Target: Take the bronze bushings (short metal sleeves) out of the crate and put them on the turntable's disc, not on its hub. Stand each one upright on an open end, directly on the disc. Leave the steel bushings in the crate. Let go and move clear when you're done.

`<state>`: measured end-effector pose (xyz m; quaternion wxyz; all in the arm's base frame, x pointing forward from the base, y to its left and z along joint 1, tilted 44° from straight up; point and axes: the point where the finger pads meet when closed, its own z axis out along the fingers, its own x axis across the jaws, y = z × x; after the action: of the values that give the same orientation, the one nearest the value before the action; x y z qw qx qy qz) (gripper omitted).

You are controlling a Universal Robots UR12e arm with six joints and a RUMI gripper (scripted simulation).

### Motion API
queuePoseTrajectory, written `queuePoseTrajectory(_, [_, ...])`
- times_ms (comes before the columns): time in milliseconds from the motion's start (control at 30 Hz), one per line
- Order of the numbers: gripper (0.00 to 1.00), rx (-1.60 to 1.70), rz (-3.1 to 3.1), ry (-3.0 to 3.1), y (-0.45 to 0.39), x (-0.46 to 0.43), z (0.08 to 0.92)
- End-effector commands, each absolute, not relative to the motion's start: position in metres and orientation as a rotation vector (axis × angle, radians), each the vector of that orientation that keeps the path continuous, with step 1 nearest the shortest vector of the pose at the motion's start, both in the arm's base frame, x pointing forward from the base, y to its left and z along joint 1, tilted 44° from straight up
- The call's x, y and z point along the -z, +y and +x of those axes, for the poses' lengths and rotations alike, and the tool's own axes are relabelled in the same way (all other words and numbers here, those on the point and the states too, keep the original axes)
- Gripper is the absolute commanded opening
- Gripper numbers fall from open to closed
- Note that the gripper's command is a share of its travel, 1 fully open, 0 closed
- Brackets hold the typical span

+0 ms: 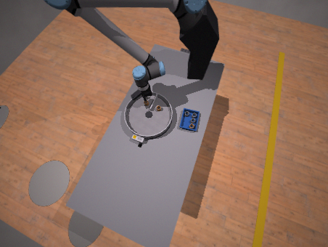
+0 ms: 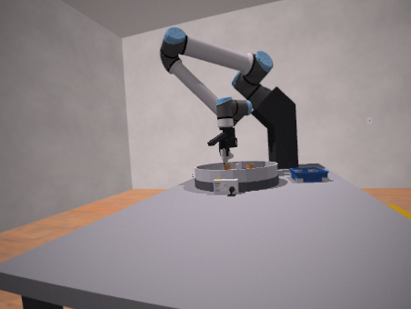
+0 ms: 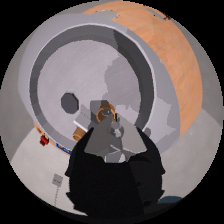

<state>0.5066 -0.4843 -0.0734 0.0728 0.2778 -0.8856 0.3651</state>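
Bronze bushing (image 1: 146, 104) (image 2: 227, 167) (image 3: 99, 115) sits right at the tips of the gripper (image 1: 145, 100) (image 2: 225, 163) (image 3: 114, 113), its wall pinched between the fingers; another bronze bushing (image 1: 159, 108) (image 2: 250, 166) (image 3: 78, 134) is near them, on the crate (image 1: 181, 120) (image 2: 309, 175) side.
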Motion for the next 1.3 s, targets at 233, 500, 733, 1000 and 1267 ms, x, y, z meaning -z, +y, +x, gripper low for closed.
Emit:
queuePoseTrajectory(233, [0.06,-1.097,0.835,-2.66,-0.4839,0.073,0.5068])
queuePoseTrajectory(500, [0.06,-1.097,0.835,-2.66,-0.4839,0.073,0.5068])
queuePoseTrajectory(733, [0.06,-1.097,0.835,-2.66,-0.4839,0.073,0.5068])
queuePoseTrajectory(1000, [0.06,-1.097,0.835,-2.66,-0.4839,0.073,0.5068])
queuePoseTrajectory(1267, [0.06,-1.097,0.835,-2.66,-0.4794,0.0683,0.5063])
